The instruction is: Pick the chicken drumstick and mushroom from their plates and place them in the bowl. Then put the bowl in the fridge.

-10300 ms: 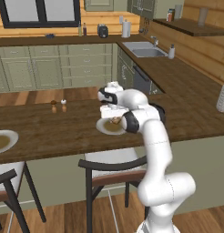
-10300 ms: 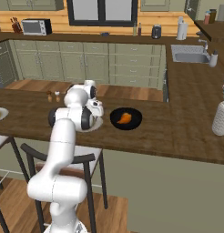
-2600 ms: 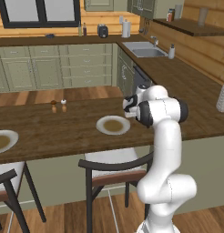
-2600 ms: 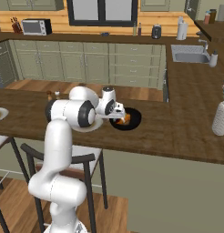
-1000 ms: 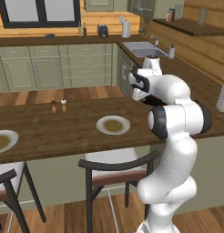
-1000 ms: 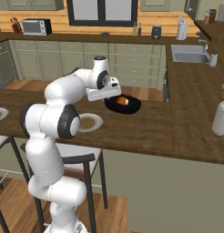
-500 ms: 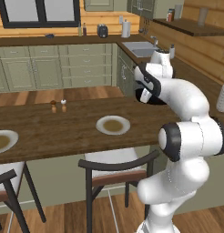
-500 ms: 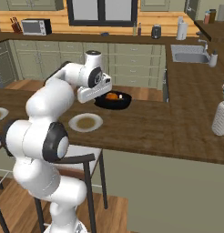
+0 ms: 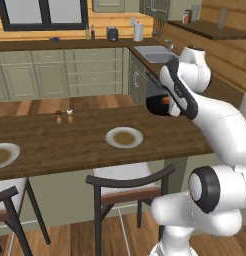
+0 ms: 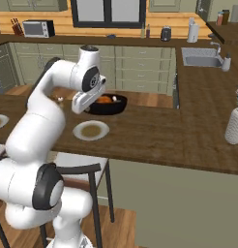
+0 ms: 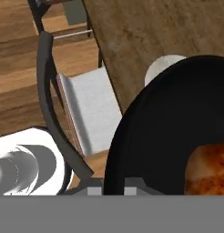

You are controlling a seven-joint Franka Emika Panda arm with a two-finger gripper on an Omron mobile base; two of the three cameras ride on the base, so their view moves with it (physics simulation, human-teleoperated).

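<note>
Pincer (image 10: 88, 102) grips the bowl (image 10: 111, 105) by its rim, drumstick (image 10: 105, 100) inside, above the counter (image 10: 155, 131)

We see open counter (image 10: 155, 131) toward its right edge; the near plate (image 10: 91, 130) sits by the front edge, the vase (image 10: 235, 125) at the far right edge.

text: none legible | labels: none | brands: none | numbers/signs: none in any view
</note>
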